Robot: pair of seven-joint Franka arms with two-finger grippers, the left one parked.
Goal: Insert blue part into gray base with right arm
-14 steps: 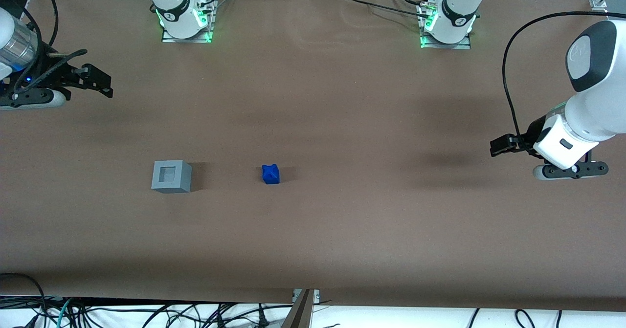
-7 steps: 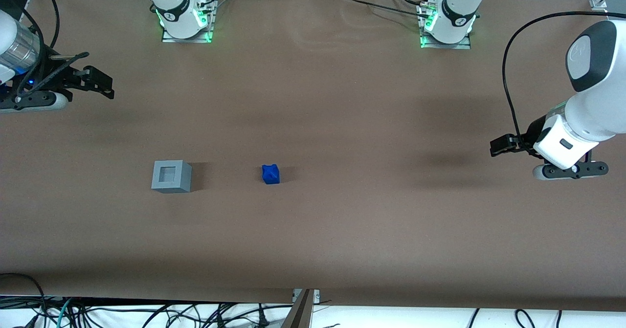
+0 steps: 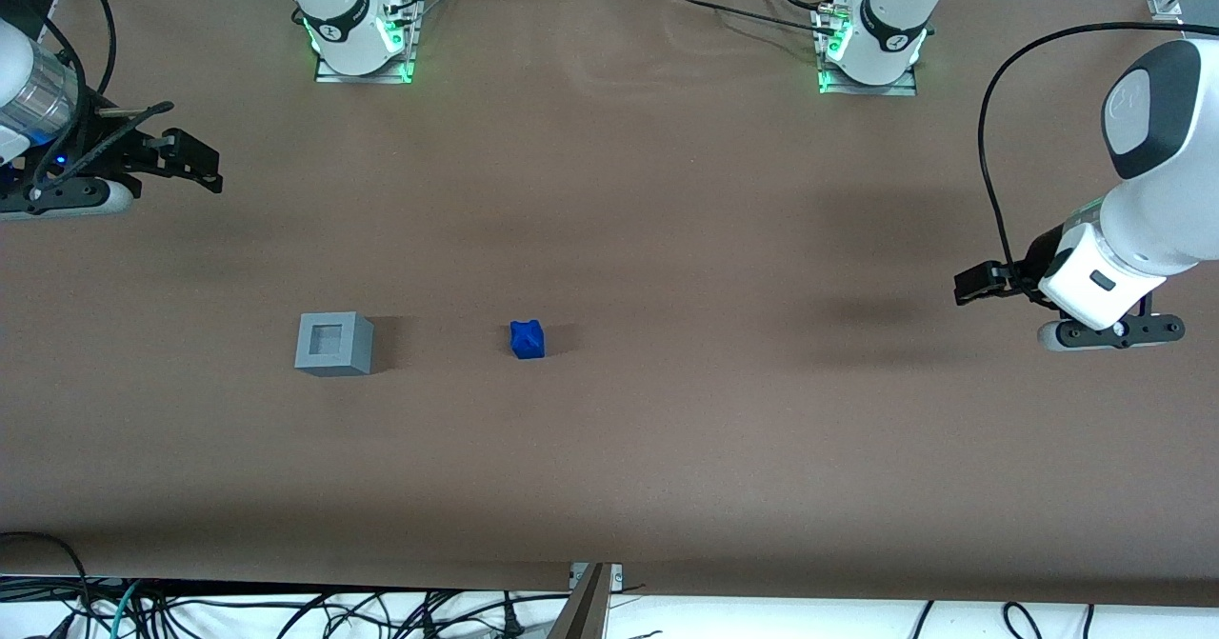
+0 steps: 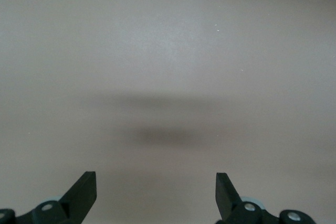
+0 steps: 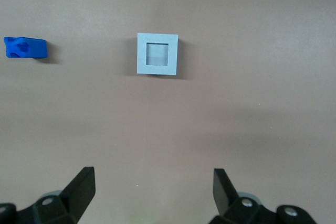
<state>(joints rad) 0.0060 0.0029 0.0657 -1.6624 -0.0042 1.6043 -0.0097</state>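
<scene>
Grey square-recessed cube base [image 3: 333,343] | notched blue part [image 3: 527,339] beside | hand [image 5: 152,190] fingers apart, aloft

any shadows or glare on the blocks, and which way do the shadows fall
Front view: the grey cube and blue block each cast a soft shadow toward the parked arm's end; no glare. Right wrist view: both look evenly lit, with thin shadows at their edges; the open gripper hangs high above the table.

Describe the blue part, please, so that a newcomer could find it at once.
On the brown table, find the gray base; the blue part lies beside it, apart, toward the parked arm's end. It is smaller and bright blue. The open gripper hovers away from both.
</scene>
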